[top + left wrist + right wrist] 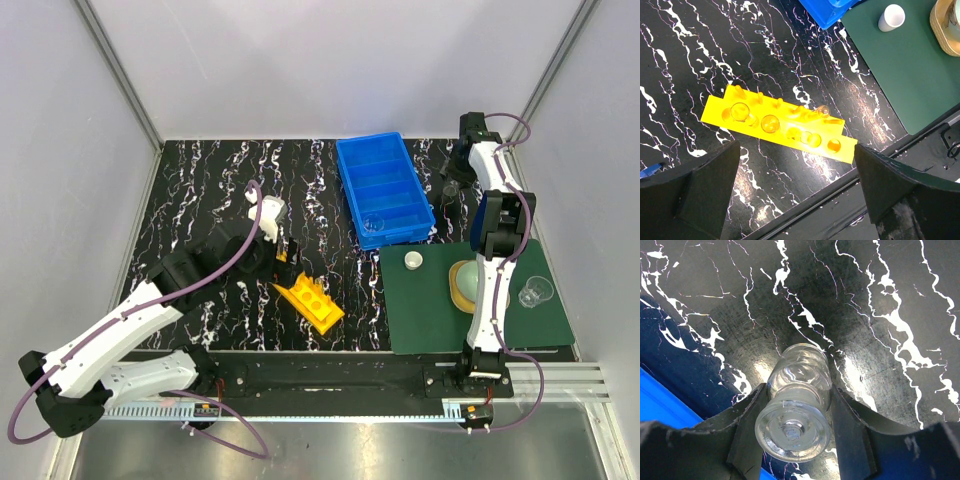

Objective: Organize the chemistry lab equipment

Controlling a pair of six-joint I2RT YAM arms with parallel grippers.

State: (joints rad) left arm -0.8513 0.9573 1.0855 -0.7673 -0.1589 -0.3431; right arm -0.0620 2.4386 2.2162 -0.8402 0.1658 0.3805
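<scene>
The right pincer (pixel 797 395) grips a glass vial (pixel 800 367) by the bin (pixel 660 400); the left pincer (pixel 797 150) hangs wide open above the rack (pixel 712 111).

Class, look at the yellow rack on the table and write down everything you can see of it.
The yellow rack is a long block of bright, glossy plastic with a row of round holes along its top and short pegs along one side. It lies at a slant on the black marbled table, left of the dark green mat and apart from it. Clear glass tubes appear to sit in at least two holes, and a rounded glass end shows by the pegs. Nothing grips it.
</scene>
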